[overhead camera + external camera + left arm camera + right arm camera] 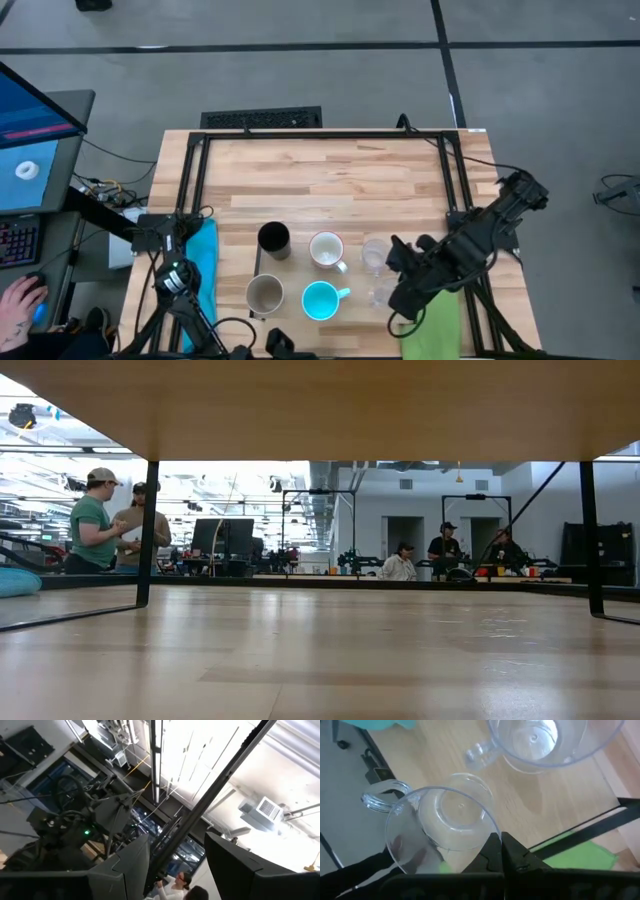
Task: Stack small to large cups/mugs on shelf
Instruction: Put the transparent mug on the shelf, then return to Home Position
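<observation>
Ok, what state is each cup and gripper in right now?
black tumbler: upright, empty
white mug: upright, empty
beige mug: upright, empty
blue mug: upright, empty
first clear glass: upright, empty, gripper above it
second clear glass: upright, empty
right gripper: shut
left gripper: open, holding nothing

Open-plan robotics lab or workshop: grey concrete floor (330, 70) with dark seam lines, high ceiling with exposed ducts (340, 475) and strip lights. Beyond the wooden tabletop (320, 650), people (95, 520) stand or sit at benches with monitors (222, 538) and more black-framed rigs (315, 525). Computer screen (30, 150) beside the table.
</observation>
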Tool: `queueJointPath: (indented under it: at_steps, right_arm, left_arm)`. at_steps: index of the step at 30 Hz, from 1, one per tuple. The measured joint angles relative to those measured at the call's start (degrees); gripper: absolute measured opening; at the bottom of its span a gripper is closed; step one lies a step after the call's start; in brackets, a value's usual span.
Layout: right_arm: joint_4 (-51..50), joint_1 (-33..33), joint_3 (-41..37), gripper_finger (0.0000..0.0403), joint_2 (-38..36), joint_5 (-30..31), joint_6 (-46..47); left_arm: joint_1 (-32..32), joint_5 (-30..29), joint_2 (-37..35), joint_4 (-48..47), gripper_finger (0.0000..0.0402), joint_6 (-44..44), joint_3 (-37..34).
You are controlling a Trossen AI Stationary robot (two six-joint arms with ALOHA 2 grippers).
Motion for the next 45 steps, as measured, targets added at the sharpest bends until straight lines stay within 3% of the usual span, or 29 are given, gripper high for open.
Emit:
queueJointPath:
  at_steps: [17, 32, 40, 45]
  right_arm:
    - [-1.26, -1.48, 4.74, 0.0027, 5.1, -0.85, -0.59]
    - [-0.97, -1.65, 4.94, 0.0161, 5.07, -1.05, 0.0]
    - [-2.99, -0.85, 13.63, 0.018, 4.71, -0.43, -5.85]
    - [-4.25, 0.28, 22.0, 0.0171, 3.54, 2.15, -13.47]
  left_arm:
    - [-1.76, -0.09, 0.0, 0.0, 0.0181, 2.53, -0.02]
    - [-2.14, -0.25, 0.0, 0.0, 0.0181, 3.04, -0.02]
    - [-4.15, -3.84, -4.74, -0.02, 0.0181, 8.54, -0.04]
    - [-6.35, -14.78, -12.03, -0.27, 0.0181, 20.81, -0.06]
